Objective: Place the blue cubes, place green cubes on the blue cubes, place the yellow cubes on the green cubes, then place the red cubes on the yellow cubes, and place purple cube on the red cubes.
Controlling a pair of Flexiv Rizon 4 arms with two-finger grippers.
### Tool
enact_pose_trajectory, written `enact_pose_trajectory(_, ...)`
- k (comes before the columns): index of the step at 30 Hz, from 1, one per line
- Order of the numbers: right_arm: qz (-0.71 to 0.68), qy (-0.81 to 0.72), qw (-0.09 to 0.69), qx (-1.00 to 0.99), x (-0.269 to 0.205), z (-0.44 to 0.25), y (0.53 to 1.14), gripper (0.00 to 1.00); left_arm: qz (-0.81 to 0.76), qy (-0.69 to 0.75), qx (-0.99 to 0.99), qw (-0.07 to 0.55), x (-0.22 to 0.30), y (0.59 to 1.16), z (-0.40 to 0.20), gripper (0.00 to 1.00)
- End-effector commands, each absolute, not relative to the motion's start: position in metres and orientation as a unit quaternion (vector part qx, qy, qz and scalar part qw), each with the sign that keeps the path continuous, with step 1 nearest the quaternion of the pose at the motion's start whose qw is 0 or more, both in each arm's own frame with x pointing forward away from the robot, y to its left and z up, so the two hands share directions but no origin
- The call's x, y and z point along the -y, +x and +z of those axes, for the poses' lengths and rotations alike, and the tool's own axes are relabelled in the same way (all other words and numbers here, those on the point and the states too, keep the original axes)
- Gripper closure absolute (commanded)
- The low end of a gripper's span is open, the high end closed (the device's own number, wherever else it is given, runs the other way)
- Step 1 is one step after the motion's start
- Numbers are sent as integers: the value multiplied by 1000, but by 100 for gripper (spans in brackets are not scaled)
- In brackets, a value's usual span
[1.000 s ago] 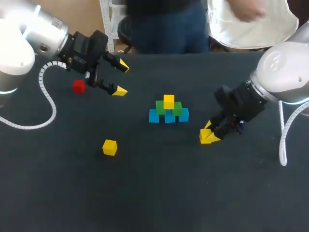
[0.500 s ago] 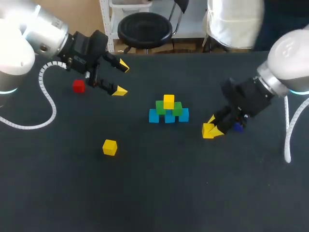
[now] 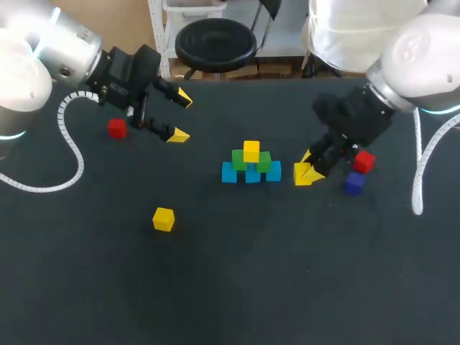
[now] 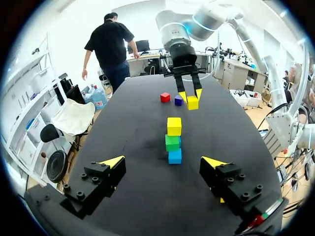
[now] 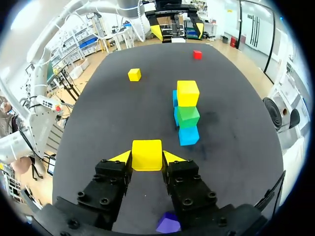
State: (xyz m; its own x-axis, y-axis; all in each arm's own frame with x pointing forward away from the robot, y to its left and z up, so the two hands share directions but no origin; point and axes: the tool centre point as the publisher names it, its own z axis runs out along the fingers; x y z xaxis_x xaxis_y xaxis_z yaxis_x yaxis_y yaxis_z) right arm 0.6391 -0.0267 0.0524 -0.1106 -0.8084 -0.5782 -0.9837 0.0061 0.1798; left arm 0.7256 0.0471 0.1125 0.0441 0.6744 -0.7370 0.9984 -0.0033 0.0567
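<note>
Yellow cube [image 5: 146, 155] pinched in right gripper [image 3: 305, 173], just beside the stack [image 3: 251, 167]. Blue and green layers done, one yellow on top; red cubes [image 3: 117, 128] and purple cube [image 3: 353, 184] pending. Left gripper [image 3: 181, 116] spread, empty.

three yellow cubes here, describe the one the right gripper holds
Find the pyramid of cubes mid-table. Right beside it, on the right arm's side, the right gripper is shut on a yellow cube. Unlike it, the top yellow cube crowns the pyramid and the lone yellow cube lies free.
</note>
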Motion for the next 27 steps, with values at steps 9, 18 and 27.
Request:
enact_pose_trajectory(9,278,-648,159,-692,27,52,639,100,-268,656,-638,302,-47,727,112,0)
enact_pose_trajectory(18,235,-663,174,-689,16,90,649,100,-268,656,-638,302,-47,727,112,0)
enact_pose_trajectory(27,214,-679,181,-679,-19,99,654,100,-268,656,-638,302,-47,727,112,0)
